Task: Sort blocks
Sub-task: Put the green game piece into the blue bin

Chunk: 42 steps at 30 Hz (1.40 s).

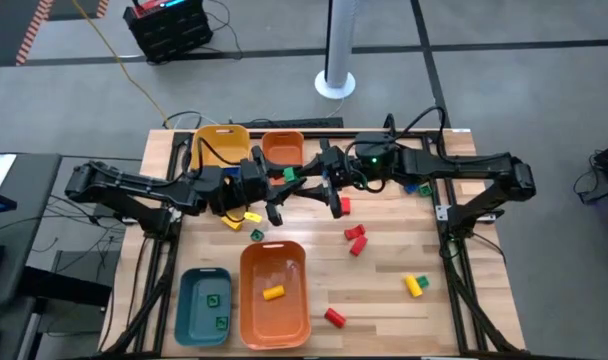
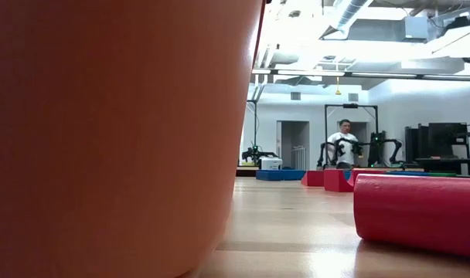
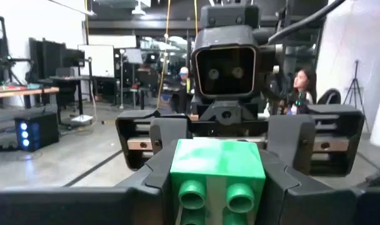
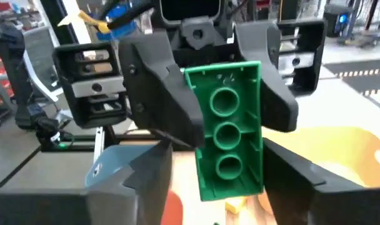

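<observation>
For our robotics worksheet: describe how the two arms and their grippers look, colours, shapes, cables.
Both arms are black, jointed and slim. The left gripper and right gripper have blocky dark angular fingers. Black cables run along the right arm, where a small green light glows.

Green block [image 1: 288, 174], long w/ three hollow tubes on its underside, is held in the air between both pincers, just in front of the small orange bin [image 1: 282, 148]. Rest lie on the desk: yellow [image 1: 239, 219] and green [image 1: 257, 236] ones nearer that bin, red ones [image 1: 355, 238] further off, a yellow/green pair [image 1: 415, 285] and a lone red [image 1: 334, 318] well away. One yellow [image 1: 273, 292] sits in the big orange bin, two green [image 1: 213, 301] in the teal bin.
</observation>
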Available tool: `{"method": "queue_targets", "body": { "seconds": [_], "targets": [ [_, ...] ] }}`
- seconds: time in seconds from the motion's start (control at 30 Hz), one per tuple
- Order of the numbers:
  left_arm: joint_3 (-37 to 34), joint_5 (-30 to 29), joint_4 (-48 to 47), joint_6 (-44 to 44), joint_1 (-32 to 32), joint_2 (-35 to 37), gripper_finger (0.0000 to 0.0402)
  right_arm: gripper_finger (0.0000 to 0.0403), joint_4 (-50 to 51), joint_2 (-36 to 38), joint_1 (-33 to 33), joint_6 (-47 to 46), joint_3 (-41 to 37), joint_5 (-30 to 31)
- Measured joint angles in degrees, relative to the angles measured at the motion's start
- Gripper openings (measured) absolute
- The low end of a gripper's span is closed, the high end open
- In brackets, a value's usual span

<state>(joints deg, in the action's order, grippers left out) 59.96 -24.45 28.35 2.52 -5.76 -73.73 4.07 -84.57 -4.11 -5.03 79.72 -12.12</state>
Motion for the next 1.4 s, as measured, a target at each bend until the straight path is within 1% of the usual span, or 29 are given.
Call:
{"method": "queue_targets", "body": {
  "seconds": [0.1, 0.2, 0.3, 0.37, 0.4, 0.47, 0.57, 0.67, 0.73, 0.8, 0.93, 1.07, 1.13, 1.27, 1.4],
  "targets": [
    [0.0, -1.2, -2.9, 0.0, 0.0, 2.2, 0.0125, 0.0253, 4.2, 1.2, -1.2, -0.1, 0.0, -0.3],
    [0.0, -3.4, -7.9, 0.0, 0.0, 6.2, 0.0125, 0.0254, 8.4, 3.4, -2.5, 0.4, 0.0, -0.3],
    [0.0, -3.7, -15.3, -1.5, 0.0, 10.9, 0.0125, 0.0255, 13.1, 5.8, -3.9, 1.5, 0.0, -0.2],
    [0.0, -2.6, -22.9, -5.4, 0.0, 14.6, 0.0125, 0.0255, 17.3, 7.1, -5.2, 2.6, 0.0, -0.2],
    [0.0, -1.1, -27.7, -8.7, 0.0, 16.4, 0.0125, 0.0255, 19.3, 7.8, -6.0, 2.9, 0.0, -0.2],
    [0.0, 3.8, -38.9, -17.8, 0.0, 19.8, 0.0125, 0.0255, 23.5, 8.7, -7.8, 3.4, 0.0, -0.1],
    [0.0, 13.3, -54.9, -34.2, -0.2, 22.0, 0.0125, 0.0255, 28.0, 9.0, -10.5, 3.9, 0.0, 0.6],
    [0.0, 23.5, -64.7, -47.1, -3.4, 22.0, 0.0125, 0.0255, 30.1, 8.8, -12.8, 4.0, 0.0, 0.7],
    [0.0, 28.2, -67.7, -52.3, -7.2, 22.0, 0.0125, 0.0255, 30.7, 8.6, -14.0, 4.0, 0.0, 0.7],
    [-0.1, 30.5, -68.1, -56.5, -11.9, 21.3, 0.0125, 0.0255, 31.0, 8.3, -14.8, 4.2, 0.0, 0.7],
    [-0.1, 30.6, -71.6, -62.7, -20.1, 19.5, 0.0125, 0.0255, 30.9, 8.3, -15.8, 4.2, 0.0, 0.7],
    [-0.2, 30.2, -80.2, -65.6, -25.9, 15.9, 0.0125, 0.0255, 31.1, 8.3, -15.8, 4.2, 0.0, 0.7],
    [-0.2, 30.2, -82.7, -65.8, -28.2, 13.9, 0.0125, 0.0255, 31.1, 8.3, -15.8, 4.2, 0.0, 0.7],
    [-0.6, 30.2, -81.8, -66.3, -31.4, 10.6, 0.0125, 0.0255, 31.1, 8.3, -15.8, 4.3, 0.0, 0.7],
    [-4.1, 30.3, -75.6, -68.5, -33.3, 8.8, 0.0125, 0.0255, 31.1, 8.3, -15.8, 4.9, 0.0, 0.7]
  ]
}}
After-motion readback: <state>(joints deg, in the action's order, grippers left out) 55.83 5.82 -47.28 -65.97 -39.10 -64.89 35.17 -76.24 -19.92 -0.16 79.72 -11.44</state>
